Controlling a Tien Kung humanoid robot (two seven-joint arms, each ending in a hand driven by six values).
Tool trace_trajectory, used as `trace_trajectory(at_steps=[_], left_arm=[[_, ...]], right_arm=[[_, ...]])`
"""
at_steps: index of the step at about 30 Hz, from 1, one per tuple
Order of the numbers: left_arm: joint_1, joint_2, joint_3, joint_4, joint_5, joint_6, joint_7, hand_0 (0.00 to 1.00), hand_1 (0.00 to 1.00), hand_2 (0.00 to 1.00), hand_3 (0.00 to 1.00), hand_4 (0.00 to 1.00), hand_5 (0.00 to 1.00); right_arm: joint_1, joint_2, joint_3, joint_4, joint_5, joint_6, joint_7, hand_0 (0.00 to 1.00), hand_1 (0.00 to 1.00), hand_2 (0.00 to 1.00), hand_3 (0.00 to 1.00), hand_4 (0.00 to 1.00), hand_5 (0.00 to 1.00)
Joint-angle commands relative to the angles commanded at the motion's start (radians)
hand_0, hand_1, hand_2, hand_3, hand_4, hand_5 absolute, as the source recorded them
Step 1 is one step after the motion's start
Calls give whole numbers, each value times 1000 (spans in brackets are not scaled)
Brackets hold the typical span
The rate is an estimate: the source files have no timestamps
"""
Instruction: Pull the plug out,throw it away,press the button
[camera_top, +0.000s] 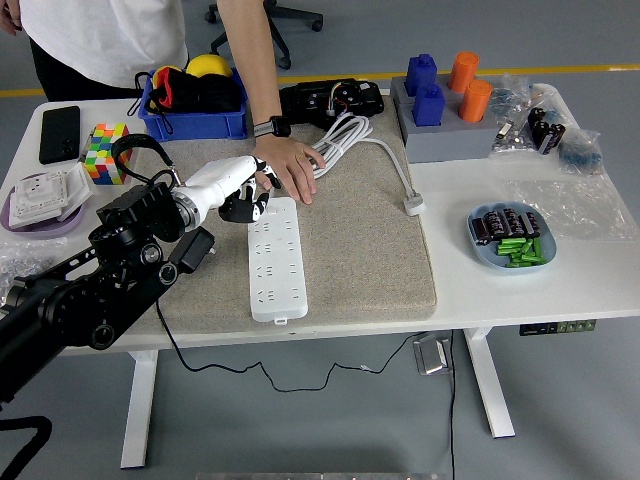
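A white power strip (273, 258) lies lengthwise on the grey mat (360, 240). My left hand (247, 196) reaches in from the left and hovers over the strip's far end, fingers curled downward and holding nothing. The black plug (193, 250) lies loose on the mat left of the strip, partly behind my forearm; its black cable (165, 330) drops over the table's near edge. A person's hand (288, 163) rests flat on the mat at the strip's far end, beside the coiled white cord (345, 138). My right hand is not in view.
A Rubik's cube (104, 150), a phone (60, 133) and a purple plate (15, 222) bearing a white socket stand at the left. A blue bin (195, 122) and black device (332, 98) are at the back. A grey block (440, 140) and blue dish (478, 243) sit right.
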Motion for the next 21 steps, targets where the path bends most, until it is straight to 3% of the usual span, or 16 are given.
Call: trace_trajectory(at_steps=[14, 21], left_arm=[[-59, -62, 49, 128, -2, -19, 47, 52, 84, 146, 677, 2, 2], [-74, -73, 58, 165, 10, -17, 57, 42, 78, 139, 691, 2, 2]], right_arm=[[1, -1, -6, -1, 1, 1, 0, 749, 700, 710, 721, 761, 633], [1, -3, -5, -2, 2, 1, 0, 748, 699, 709, 721, 760, 630]])
